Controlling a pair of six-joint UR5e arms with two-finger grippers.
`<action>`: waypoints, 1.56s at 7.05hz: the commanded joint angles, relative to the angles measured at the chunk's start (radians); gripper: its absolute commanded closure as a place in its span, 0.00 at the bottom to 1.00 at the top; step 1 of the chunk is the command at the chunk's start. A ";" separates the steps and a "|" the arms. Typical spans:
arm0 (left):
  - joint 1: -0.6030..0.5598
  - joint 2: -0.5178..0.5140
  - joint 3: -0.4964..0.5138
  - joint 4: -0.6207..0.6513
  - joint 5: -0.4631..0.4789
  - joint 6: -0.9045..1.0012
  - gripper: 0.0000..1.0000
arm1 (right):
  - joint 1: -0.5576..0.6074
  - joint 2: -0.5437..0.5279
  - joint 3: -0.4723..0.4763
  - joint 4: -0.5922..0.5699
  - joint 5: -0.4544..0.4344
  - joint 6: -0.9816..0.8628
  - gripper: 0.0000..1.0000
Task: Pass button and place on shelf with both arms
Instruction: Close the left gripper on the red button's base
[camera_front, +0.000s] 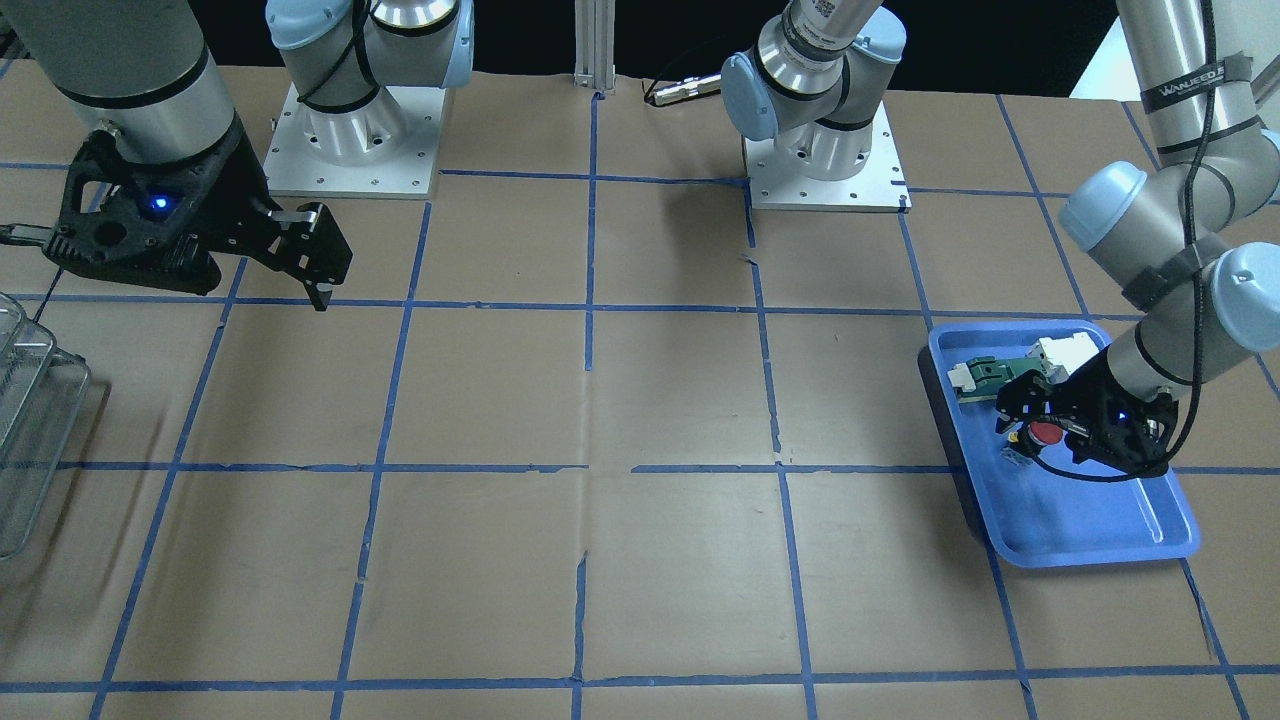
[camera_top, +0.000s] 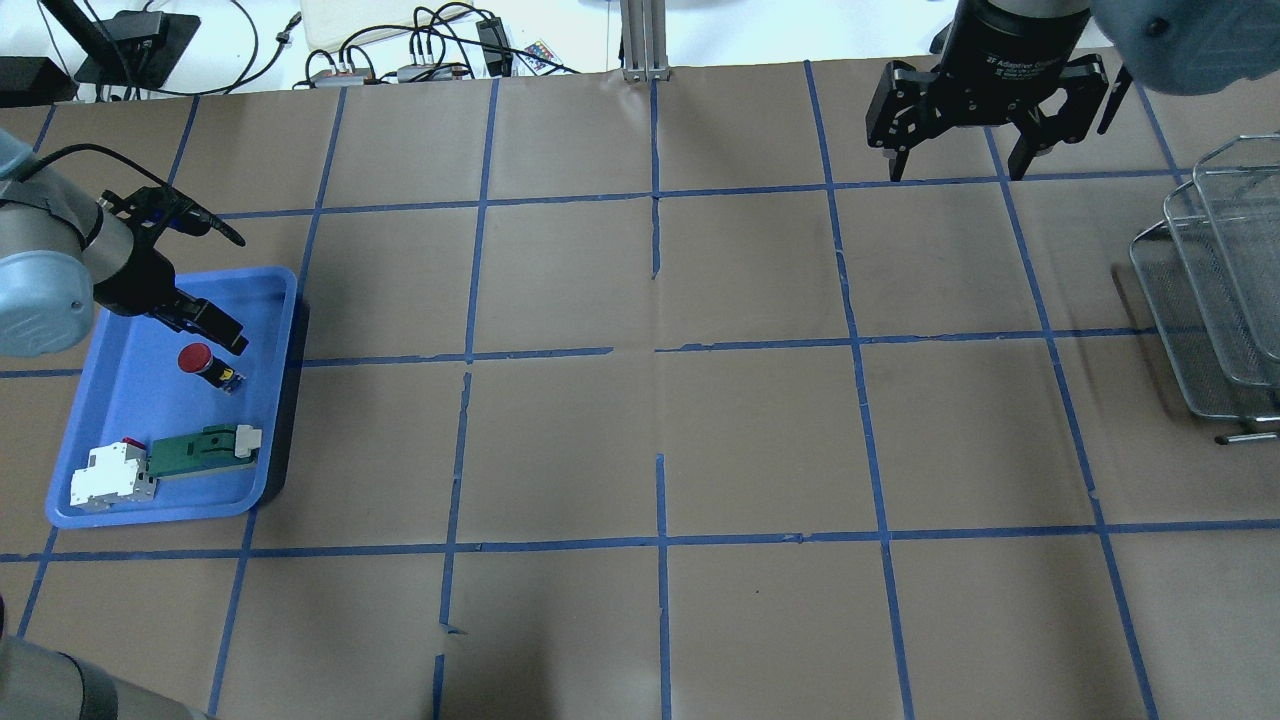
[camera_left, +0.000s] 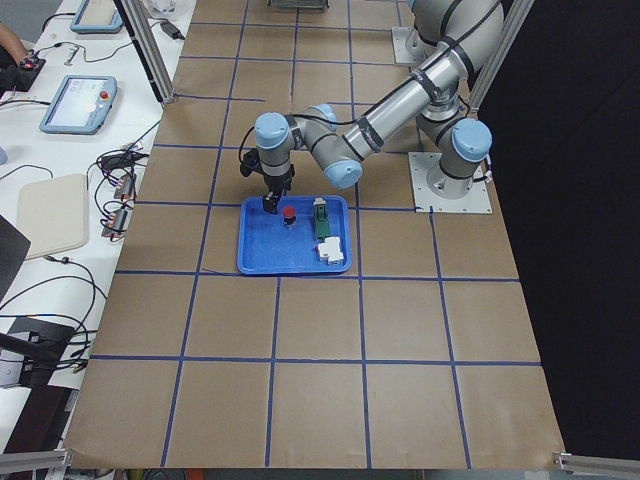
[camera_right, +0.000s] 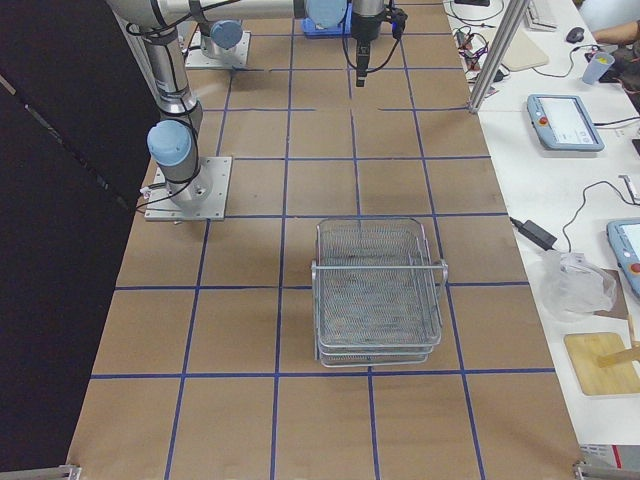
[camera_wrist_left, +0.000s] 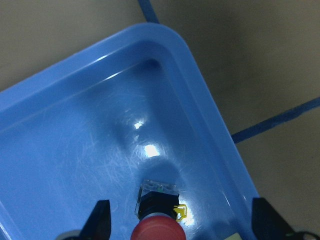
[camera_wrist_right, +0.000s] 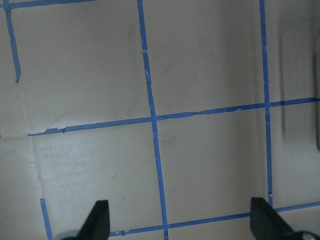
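Blue plastic tray (camera_top: 272, 300) at the table's left end: shallow, rounded corners, raised rim. Its floor is glossy and finely scratched, with light glare in the left wrist view.

- The tray holds three items.
- The button (camera_top: 195, 357) is on the tray floor about mid-tray. It stands upright, with a round red cap, a short black body and a clear base end with a small yellow piece.
- The green-and-white flat part (camera_top: 198, 455) and the white block (camera_top: 103, 478), which has a red bit on top, lie side by side and touching at the tray's other end, apart from the button.

Left gripper (camera_wrist_left: 182, 222) is above the tray. Its black fingers are spread wide to either side of the button and not touching it.

Right gripper (camera_top: 955, 165) hangs above the table (camera_top: 760, 440) at the far right. Its fingers are spread and hold nothing.

Shelf (camera_right: 378, 290) stands at the table's right end, well apart from the tray. It is a silvery wire-mesh rack of stacked tiers with thin rods and rounded corners, and it is see-through.

The table surface is matte brown paper gridded with blue tape.
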 joint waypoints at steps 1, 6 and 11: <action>0.005 -0.027 -0.003 0.016 0.001 0.007 0.08 | -0.002 0.000 0.000 0.000 0.001 0.000 0.00; 0.049 -0.024 -0.021 0.018 0.008 0.033 0.37 | -0.002 -0.002 0.000 -0.003 0.001 0.000 0.00; 0.051 -0.002 -0.032 0.011 0.010 0.031 0.88 | -0.002 0.000 0.000 -0.006 0.001 -0.002 0.00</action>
